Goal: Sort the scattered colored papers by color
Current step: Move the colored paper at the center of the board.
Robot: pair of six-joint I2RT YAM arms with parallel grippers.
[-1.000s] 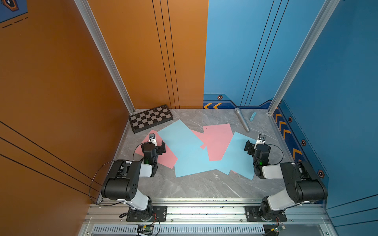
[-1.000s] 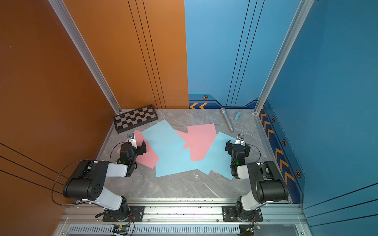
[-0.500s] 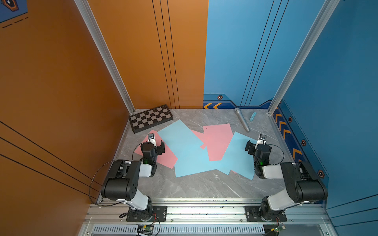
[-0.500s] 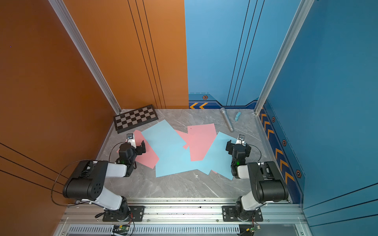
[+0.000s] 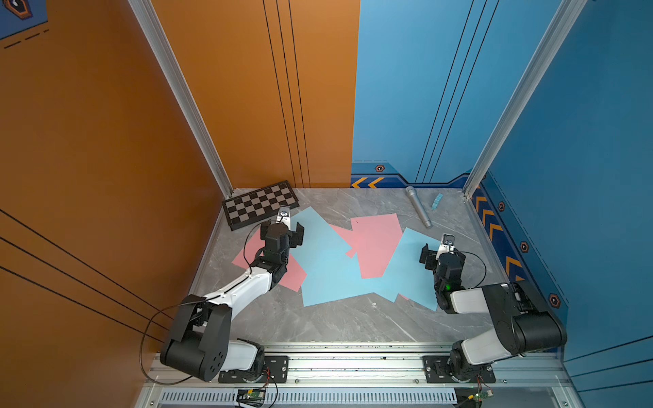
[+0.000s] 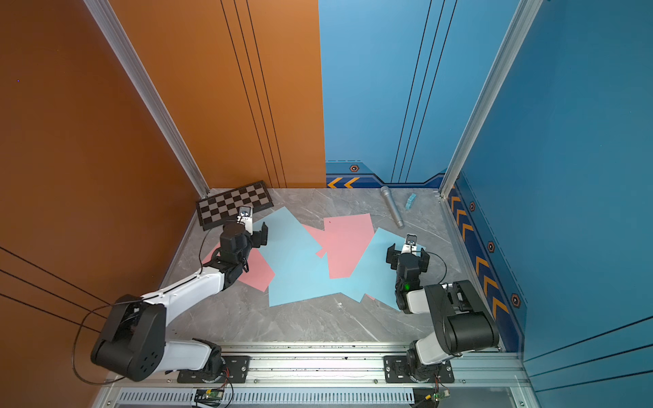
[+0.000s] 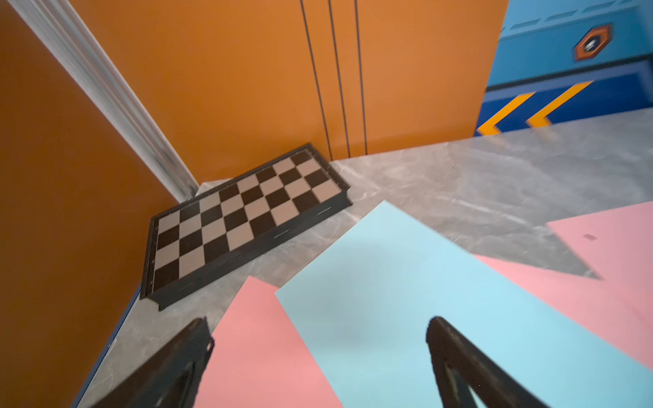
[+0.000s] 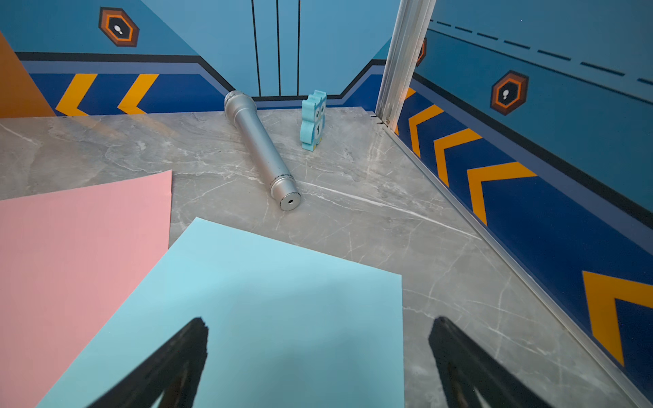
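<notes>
We note left tool [image 7: 319,321] advanced toward board [image 5: 254,208] versus half-second ago, jaws apart above papers [image 5: 328,268]. Right tool [image 8: 319,319] unmoved, jaws apart above blue paper [image 8: 265,300]. Papers unshifted, pink and blue overlapping at tabletop [image 5: 335,325] middle.

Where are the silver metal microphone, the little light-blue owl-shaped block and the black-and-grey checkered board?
silver metal microphone [image 8: 263,150], right wrist view, mid-barrel.
light-blue owl-shaped block [image 8: 313,122], right wrist view, front face.
black-and-grey checkered board [image 7: 243,219], left wrist view, centre squares.

Robot lab cell: painted panel walls [image 5: 247,106], aluminium base rail [image 5: 353,364].
</notes>
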